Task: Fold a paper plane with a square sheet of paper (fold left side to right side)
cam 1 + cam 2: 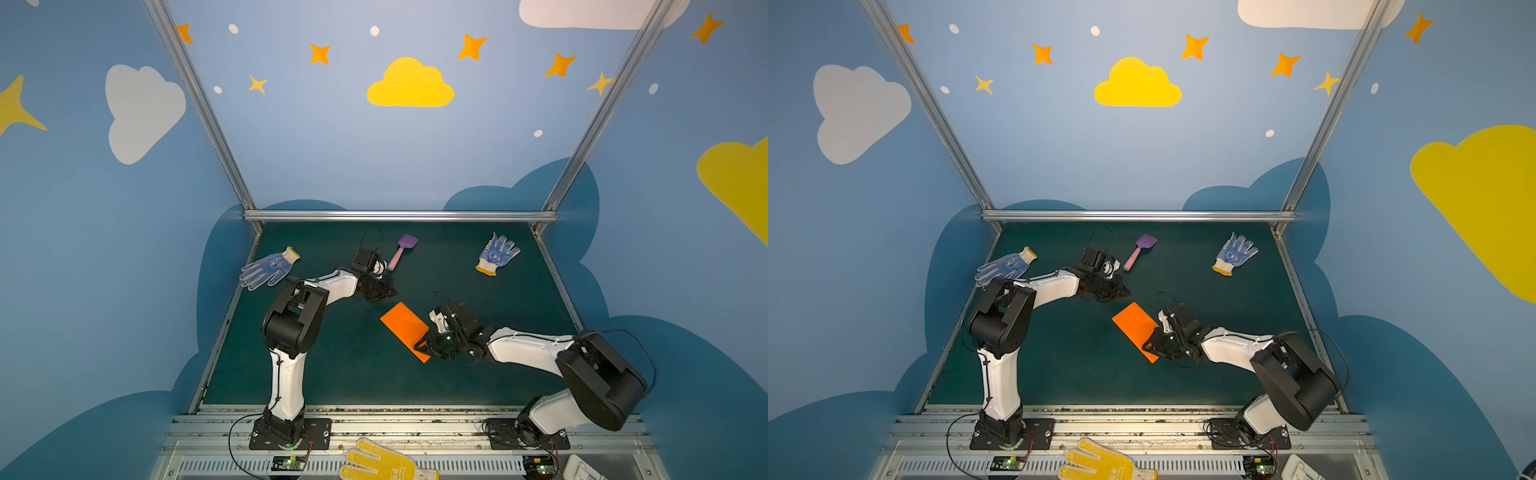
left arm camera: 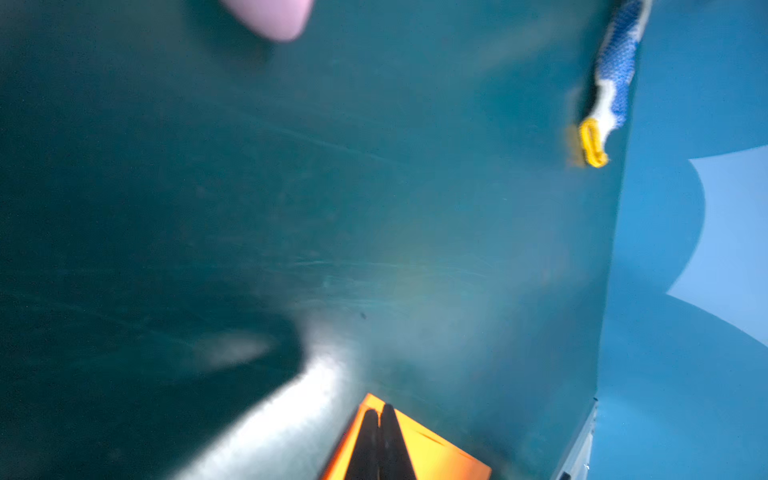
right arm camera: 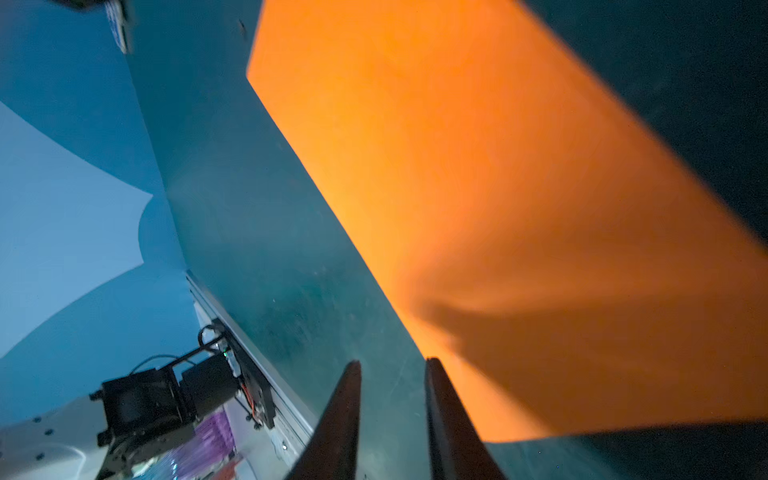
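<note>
Altogether: one orange paper (image 1: 405, 328), two blue gloves (image 1: 268, 270) (image 1: 496, 254), one yellow glove, one spatula (image 1: 401, 251).

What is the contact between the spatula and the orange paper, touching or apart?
Apart. Both top views show a stretch of bare green mat between the spatula and the orange paper.

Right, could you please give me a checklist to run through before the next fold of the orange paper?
1. The orange paper is folded into a rectangle and lies on the mat: ok.
2. Its layers' edges are aligned: cannot tell.
3. The left pincer is shut by the paper's far corner: ok; contact: cannot tell.
4. The right pincer is open at the paper's edge, holding nothing: ok.
5. The spatula lies apart from the paper: ok.
</note>
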### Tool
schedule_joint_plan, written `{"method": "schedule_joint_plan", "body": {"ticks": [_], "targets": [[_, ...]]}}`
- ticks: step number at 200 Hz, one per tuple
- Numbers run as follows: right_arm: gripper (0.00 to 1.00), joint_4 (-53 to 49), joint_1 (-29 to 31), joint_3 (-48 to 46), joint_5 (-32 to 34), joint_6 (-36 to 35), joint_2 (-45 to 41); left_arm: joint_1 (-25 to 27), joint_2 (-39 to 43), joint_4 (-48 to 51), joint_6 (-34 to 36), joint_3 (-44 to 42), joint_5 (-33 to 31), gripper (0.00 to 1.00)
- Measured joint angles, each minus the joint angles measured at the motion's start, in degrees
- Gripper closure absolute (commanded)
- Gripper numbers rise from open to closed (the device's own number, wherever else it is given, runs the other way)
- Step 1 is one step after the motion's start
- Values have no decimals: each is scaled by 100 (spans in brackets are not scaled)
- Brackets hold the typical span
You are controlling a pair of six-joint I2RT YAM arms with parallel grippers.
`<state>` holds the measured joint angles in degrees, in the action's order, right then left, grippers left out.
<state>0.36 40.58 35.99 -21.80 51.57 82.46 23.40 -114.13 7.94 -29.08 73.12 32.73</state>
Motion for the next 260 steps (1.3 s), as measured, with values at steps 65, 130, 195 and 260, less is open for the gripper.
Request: {"method": "schedule_joint_plan", "body": {"ticks": [65,130,195,260], "targets": [[57,-802,-1696,442,-98,-905,-227,507,1722,-428,-1370,-1652,-813,71],[57,-866,-1910,332,-337,-1058,-72,546,2072,-273,-2291,-2634,-1613,44],[57,-802,-1912,-35,-354,-990,-201,562,1209,-463,-2302,-1871,-1344,43],[55,-767,-1910,-227,-332,-839,-343,527,-46,-59,-1421,116,-992,44]]}}
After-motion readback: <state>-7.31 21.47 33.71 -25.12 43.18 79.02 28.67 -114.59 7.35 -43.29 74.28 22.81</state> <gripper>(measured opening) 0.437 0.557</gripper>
